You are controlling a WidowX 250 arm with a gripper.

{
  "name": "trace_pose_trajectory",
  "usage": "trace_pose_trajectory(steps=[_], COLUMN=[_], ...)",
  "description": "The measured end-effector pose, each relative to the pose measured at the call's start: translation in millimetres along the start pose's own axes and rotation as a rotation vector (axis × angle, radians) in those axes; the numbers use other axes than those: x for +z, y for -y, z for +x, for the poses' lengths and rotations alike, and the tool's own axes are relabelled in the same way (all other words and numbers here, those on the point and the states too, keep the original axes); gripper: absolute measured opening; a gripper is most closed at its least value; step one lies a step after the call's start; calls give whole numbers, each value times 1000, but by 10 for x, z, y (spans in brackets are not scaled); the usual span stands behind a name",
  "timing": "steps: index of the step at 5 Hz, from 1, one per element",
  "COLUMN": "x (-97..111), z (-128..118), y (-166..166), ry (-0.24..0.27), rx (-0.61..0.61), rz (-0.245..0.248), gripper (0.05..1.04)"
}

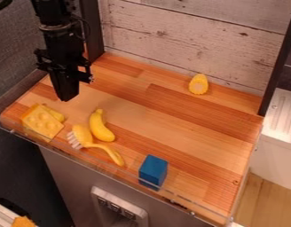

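The one black two-finger gripper (66, 98) hangs over the left part of the counter, its arm coming in from 11 o'clock. Nothing is visible in its grasp; whether it is open or closed cannot be told.

Taking the gripper as the clock's centre, one yellow toy cheese wedge with round dimples (41, 123) lies near it at 7 o'clock, and a yellow piece, partly hidden (57, 115), sits against its 1 o'clock side. One yellow toy banana (100, 127) lies between 4 and 5 o'clock. Just beyond, at 5 o'clock, is one yellow brush with white bristles (83, 135), its curved handle running toward 4 o'clock.

Farther out, between 4 and 5 o'clock, stands one blue rectangular block (153, 169), near the front edge. One yellow toy corn piece (198, 84) is well apart, near 3 o'clock, by the whitewashed plank wall (189, 37). The wood-plank counter (183, 117), with a clear front guard (115, 174), bears all six.
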State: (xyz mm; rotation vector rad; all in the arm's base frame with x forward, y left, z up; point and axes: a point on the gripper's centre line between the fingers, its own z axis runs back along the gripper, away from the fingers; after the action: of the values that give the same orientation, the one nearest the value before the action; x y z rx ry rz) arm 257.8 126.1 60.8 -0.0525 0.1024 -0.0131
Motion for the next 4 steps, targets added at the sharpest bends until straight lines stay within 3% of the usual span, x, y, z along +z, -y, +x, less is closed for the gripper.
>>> trace_pose_trajectory(steps=[1, 3, 4], x=[2, 28, 20], z=[221, 848, 1135], y=[235, 1004, 1337], ry=[-8, -19, -31], rx=[-127, -441, -490], rz=[9, 41, 49], gripper=[227, 812, 995])
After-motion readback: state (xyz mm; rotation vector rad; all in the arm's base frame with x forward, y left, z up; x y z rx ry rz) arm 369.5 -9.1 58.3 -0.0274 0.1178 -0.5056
